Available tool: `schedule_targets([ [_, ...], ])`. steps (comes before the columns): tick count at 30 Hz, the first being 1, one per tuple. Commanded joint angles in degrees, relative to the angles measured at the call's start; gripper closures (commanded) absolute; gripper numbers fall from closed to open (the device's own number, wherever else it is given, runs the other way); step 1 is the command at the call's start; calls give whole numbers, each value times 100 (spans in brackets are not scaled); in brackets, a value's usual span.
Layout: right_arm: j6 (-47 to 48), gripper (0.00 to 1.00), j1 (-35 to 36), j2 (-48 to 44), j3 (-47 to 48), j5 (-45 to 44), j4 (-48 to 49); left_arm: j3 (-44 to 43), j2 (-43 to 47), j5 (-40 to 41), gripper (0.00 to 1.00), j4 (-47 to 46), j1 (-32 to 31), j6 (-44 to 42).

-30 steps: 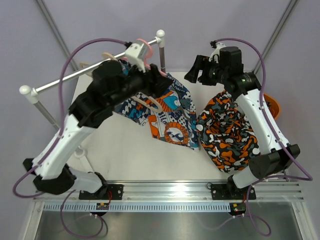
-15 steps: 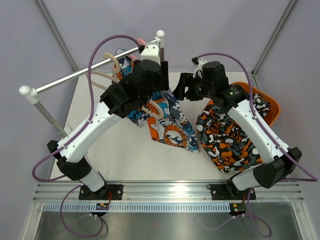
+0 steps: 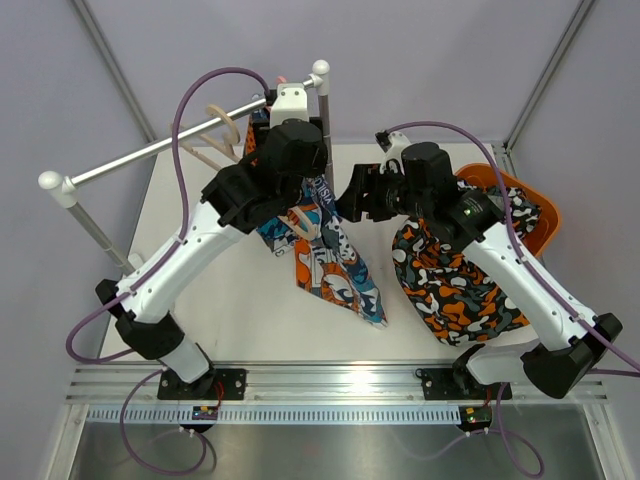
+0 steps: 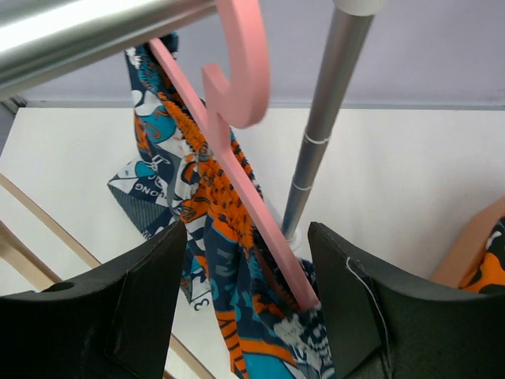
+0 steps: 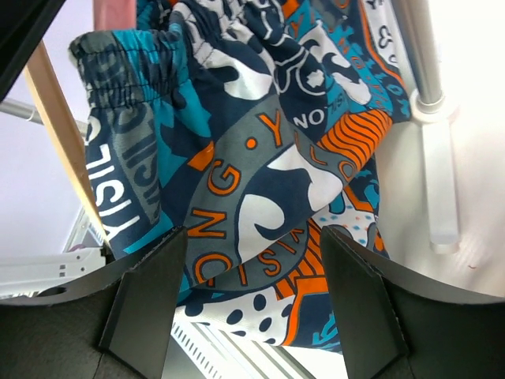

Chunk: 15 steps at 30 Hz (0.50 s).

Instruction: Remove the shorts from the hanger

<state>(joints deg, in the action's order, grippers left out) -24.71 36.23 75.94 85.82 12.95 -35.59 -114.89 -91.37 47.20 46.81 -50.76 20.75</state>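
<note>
The blue, teal, orange and white print shorts (image 3: pixel 325 262) hang on a pink hanger (image 4: pixel 237 103) hooked over the metal rail (image 3: pixel 150 150), with their lower end trailing on the table. My left gripper (image 4: pixel 248 308) is open, its jaws on either side of the hanger's lower arm and the shorts (image 4: pixel 213 260). My right gripper (image 3: pixel 352 197) is open just right of the hanging shorts, which fill the right wrist view (image 5: pixel 260 158) between its jaws (image 5: pixel 252 300). The camouflage shorts (image 3: pixel 455 275) lie in a heap at the table's right.
An orange basket (image 3: pixel 545 205) sits at the back right, partly under the camouflage shorts. Empty wooden hangers (image 3: pixel 215 130) hang on the rail left of my left arm. The rail's upright post (image 3: pixel 322 110) stands right beside the pink hanger.
My left arm has come lower and turned its gripper. The print shorts hang narrower than before. My right gripper has moved left, close to them.
</note>
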Motion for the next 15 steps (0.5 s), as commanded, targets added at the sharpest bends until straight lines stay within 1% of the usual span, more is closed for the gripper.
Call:
schedule_targets([
  [1,-95,23,147,-36,13,-100,281,-341,-214,185,34,-102,207,-1],
  [4,-122,23,226,-44,22,-117,307,-472,-416,-87,36,-119,426,8],
  [6,-131,23,271,-27,22,-117,325,-578,-512,-88,37,-93,488,-1],
  [9,-131,24,332,-1,22,-126,334,-701,-618,-299,39,-119,611,-19],
  [12,-122,24,359,0,22,-161,351,-781,-706,-369,44,-180,664,-62],
  [15,-104,23,367,17,14,-179,343,-885,-759,-404,53,-233,682,-141],
])
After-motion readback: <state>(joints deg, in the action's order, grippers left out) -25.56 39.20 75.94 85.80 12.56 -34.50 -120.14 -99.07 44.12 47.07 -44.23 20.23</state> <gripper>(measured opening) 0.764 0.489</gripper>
